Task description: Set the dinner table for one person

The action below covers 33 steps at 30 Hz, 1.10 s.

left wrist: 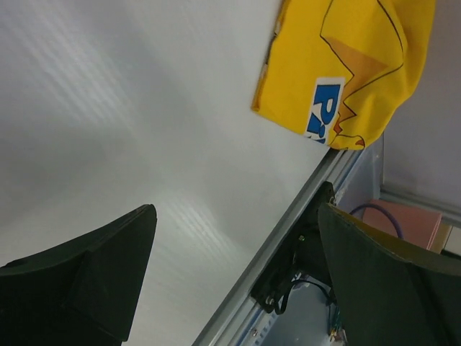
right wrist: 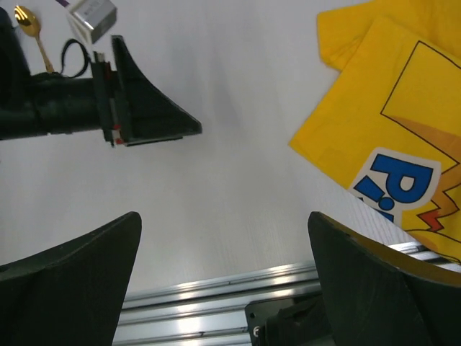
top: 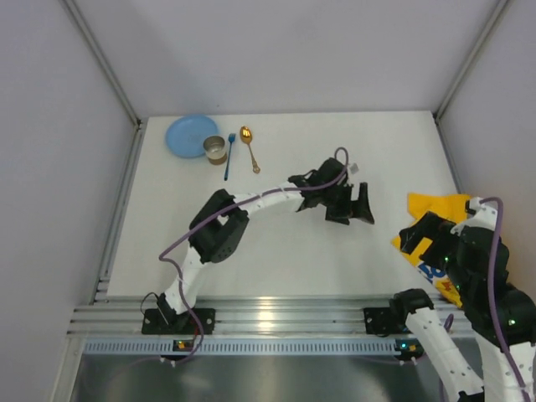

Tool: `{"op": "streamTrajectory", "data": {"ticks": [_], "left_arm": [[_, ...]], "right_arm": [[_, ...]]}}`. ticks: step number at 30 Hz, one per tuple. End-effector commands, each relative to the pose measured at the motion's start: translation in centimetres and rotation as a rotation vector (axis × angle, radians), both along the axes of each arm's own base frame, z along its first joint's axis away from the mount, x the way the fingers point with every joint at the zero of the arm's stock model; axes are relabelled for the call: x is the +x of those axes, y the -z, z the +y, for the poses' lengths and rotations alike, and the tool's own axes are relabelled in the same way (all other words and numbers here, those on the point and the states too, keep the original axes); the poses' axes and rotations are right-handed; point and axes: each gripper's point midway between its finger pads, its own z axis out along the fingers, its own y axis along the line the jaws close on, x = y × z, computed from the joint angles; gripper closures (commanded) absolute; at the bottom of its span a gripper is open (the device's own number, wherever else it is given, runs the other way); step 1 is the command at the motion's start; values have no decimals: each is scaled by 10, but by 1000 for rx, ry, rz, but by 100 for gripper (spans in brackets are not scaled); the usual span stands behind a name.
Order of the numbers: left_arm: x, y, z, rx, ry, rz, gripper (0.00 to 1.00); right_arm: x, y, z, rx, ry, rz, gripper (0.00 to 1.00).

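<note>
The white dinner table (top: pixel 276 251) fills the top view. A blue plate (top: pixel 189 135), a small metal cup (top: pixel 215 148), a blue fork (top: pixel 229 157) and a gold spoon (top: pixel 249 147) lie at its far left. A folded yellow cartoon placemat (top: pixel 440 219) lies at the right edge; it also shows in the left wrist view (left wrist: pixel 346 65) and the right wrist view (right wrist: pixel 396 122). My left gripper (top: pixel 362 207) is open and empty over the table's middle. My right gripper (right wrist: pixel 223 281) is open and empty high above the table, near the placemat.
The ribbed aluminium rail (top: pixel 268 322) runs along the near edge with both arm bases on it. Grey walls enclose the table on three sides. The left gripper's finger (right wrist: pixel 144 108) shows in the right wrist view.
</note>
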Motion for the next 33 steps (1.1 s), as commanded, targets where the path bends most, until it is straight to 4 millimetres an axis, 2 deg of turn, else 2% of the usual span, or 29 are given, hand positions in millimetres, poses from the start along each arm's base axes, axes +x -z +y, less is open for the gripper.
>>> {"op": "streamTrajectory", "data": {"ticks": [1, 2, 3, 4, 5, 6, 7, 8, 9, 11, 12, 13, 14, 15, 17, 19, 21, 22, 23, 24, 25, 26, 27, 28, 29, 30, 31, 32, 33], "left_arm": [[-24, -20, -38, -4, 90, -38, 1], [-25, -31, -50, -29, 105, -57, 1], [-31, -15, -57, -15, 128, -34, 1], [-41, -13, -67, -22, 154, -33, 1], [-44, -20, -77, -42, 166, -42, 1], [-49, -4, -83, -26, 180, -25, 1], [-55, -10, -93, -41, 198, -32, 1], [-59, -4, -96, -31, 205, -26, 1], [-62, 12, -100, -13, 214, -11, 1], [-69, 21, -109, -10, 222, -4, 1], [-71, 34, -112, 0, 221, 13, 1], [-76, 39, -117, 2, 228, 17, 1], [-75, 36, -124, -12, 224, 6, 1], [-76, 51, -126, 3, 225, 16, 1], [-78, 58, -137, -5, 227, 5, 1], [-76, 57, -142, -13, 223, -7, 1], [-59, 44, -135, 15, 164, -86, 1], [-53, 34, -132, 8, 147, -118, 1], [-52, 22, -119, 9, 131, -133, 1], [-40, 11, -117, -17, 87, -168, 1], [-26, 7, -106, -11, 48, -166, 1], [-21, -4, -95, -7, 23, -161, 1], [-8, -3, -75, 54, -34, -145, 1], [-1, -12, -63, 78, -68, -166, 1], [-3, -29, -41, 96, -88, -182, 1], [9, -32, -20, 129, -140, -220, 1], [5, -11, 8, 196, -165, -204, 1], [5, -49, 27, 152, -212, -239, 1], [14, -53, 50, 161, -263, -243, 1]], "right_arm": [[-20, -18, -22, -34, 104, -4, 0], [-26, -18, -26, -46, 113, 19, 0], [-29, -22, -31, -60, 139, 21, 0], [-31, -31, -34, -66, 153, 10, 0], [-33, -35, -38, -75, 166, 9, 0], [-37, -36, -44, -92, 191, 17, 0], [-40, -45, -46, -91, 202, 0, 0], [-43, -47, -48, -97, 209, 0, 0], [-44, -51, -51, -100, 222, -8, 0], [-49, -57, -53, -100, 232, -18, 0], [-51, -58, -55, -104, 239, -19, 0], [-53, -60, -57, -105, 246, -23, 0], [-55, -59, -58, -115, 245, -18, 0], [-55, -60, -57, -119, 237, -19, 0], [-58, -62, -58, -117, 237, -35, 0], [-58, -63, -58, -110, 241, -39, 0], [-54, -59, -58, -110, 253, -19, 0], [-44, -48, -56, -126, 253, 38, 0], [-33, -43, -51, -124, 233, 60, 0], [-24, -37, -47, -129, 223, 96, 0], [-7, -22, -42, -154, 209, 180, 0], [8, -20, -38, -157, 202, 189, 0], [17, -15, -40, -177, 228, 220, 0], [33, -4, -40, -204, 247, 292, 0], [45, -4, -42, -207, 275, 292, 0], [54, 0, -41, -201, 284, 309, 0], [71, 8, -40, -193, 285, 331, 0], [78, 17, -42, -131, 301, 360, 0], [83, 27, -44, -107, 315, 383, 0]]}}
